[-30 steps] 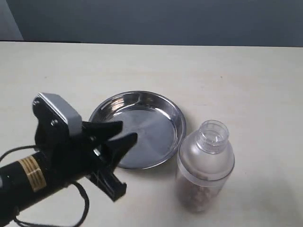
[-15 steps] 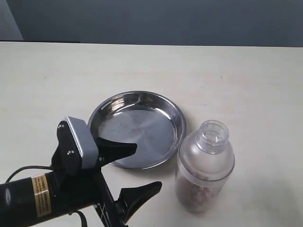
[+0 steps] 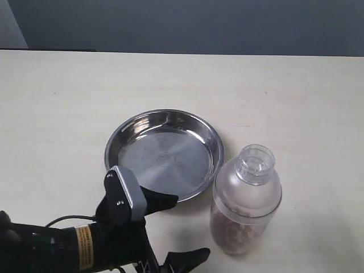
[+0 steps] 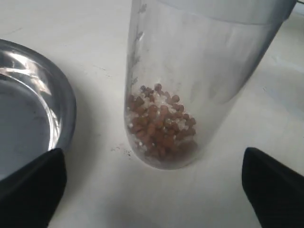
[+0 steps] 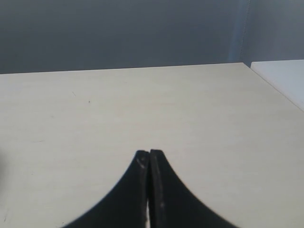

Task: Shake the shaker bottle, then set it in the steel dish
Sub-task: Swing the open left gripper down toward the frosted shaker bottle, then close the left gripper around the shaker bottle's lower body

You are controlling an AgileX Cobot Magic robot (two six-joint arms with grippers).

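Note:
The shaker bottle (image 3: 246, 200) stands upright on the table, frosted, with a clear cap (image 3: 255, 164) and brownish-red grains (image 4: 161, 126) at its bottom. Just left of it lies the steel dish (image 3: 164, 154), holding nothing. My left gripper (image 3: 190, 226) is open wide, low at the front and left of the bottle. In the left wrist view the bottle (image 4: 194, 71) stands just ahead of the open left gripper (image 4: 153, 164), untouched by either finger, with the dish rim (image 4: 67, 105) beside it. My right gripper (image 5: 149, 154) is shut on nothing over bare table, out of the exterior view.
The pale table (image 3: 296, 96) stretches behind and to both sides of the dish and bottle. A dark wall (image 3: 182, 23) runs behind the table's far edge. In the right wrist view, a table corner (image 5: 244, 64) and a white surface (image 5: 285, 76) show.
My left gripper has moved toward the front edge and rightward, from beside the dish to the bottle's base, and its jaws have spread wide. Bottle and dish have not moved.

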